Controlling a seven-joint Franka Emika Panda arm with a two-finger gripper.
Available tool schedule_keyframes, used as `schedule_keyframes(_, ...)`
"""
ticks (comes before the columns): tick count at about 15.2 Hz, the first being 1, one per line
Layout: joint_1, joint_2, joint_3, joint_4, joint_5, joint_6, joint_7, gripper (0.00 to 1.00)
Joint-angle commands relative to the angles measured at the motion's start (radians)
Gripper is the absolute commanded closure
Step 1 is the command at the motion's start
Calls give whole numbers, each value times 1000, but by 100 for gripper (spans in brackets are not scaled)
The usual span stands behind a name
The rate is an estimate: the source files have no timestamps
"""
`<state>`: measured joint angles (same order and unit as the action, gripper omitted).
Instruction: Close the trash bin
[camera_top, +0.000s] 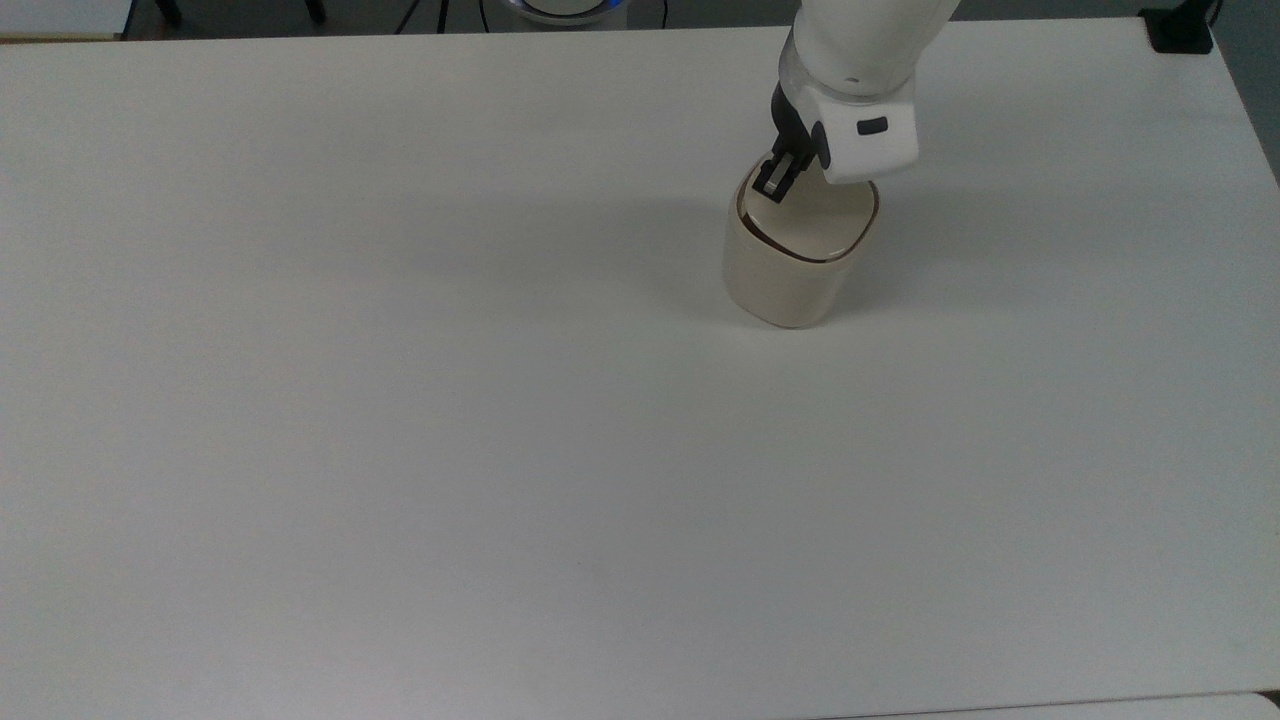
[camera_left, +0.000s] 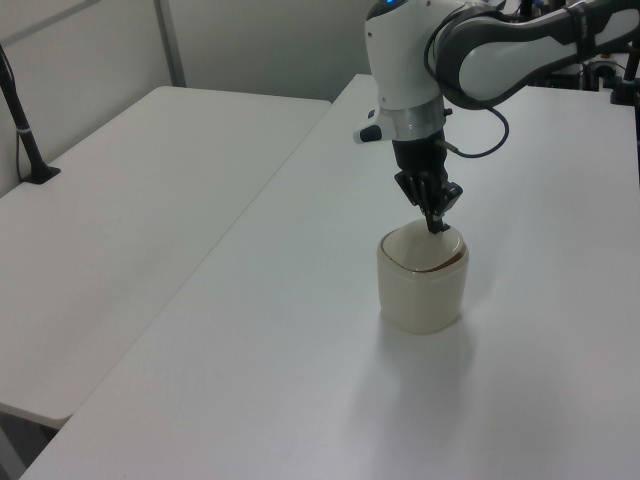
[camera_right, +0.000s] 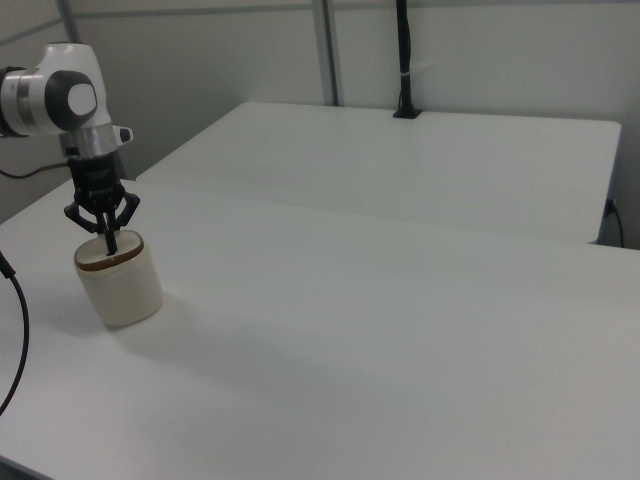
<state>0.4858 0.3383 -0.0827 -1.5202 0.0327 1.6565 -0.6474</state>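
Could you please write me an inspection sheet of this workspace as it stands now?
Surface: white table, bare apart from the bin.
Job's things: cream plastic trash bin, upright; its flat lid is nearly down, still slightly ajar.
Clutter: nothing seen.
Grippers: black two-finger gripper at the lid's edge, fingers together.
Cables: black cable along the arm; another at the right view's left.
Surroundings: second white table, black post.
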Motion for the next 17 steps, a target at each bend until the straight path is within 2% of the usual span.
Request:
schedule_keyframes(1,4,14,-2,-49,-13,84,-15,100)
schedule_keyframes(6,7,33,-3,-46,-27,89,-15,100)
schedule_keyframes(10,-4,-36,-5,-38,-25,66,-8,100)
schedule_keyframes(14,-56,-128,-5,-40,-24,-20,92,100)
schedule_keyframes(16,-107,-166,-3,-40,-24,-64,140,100)
schedule_keyframes(17,-134,-183,-5,-40,-24,-87,153,96)
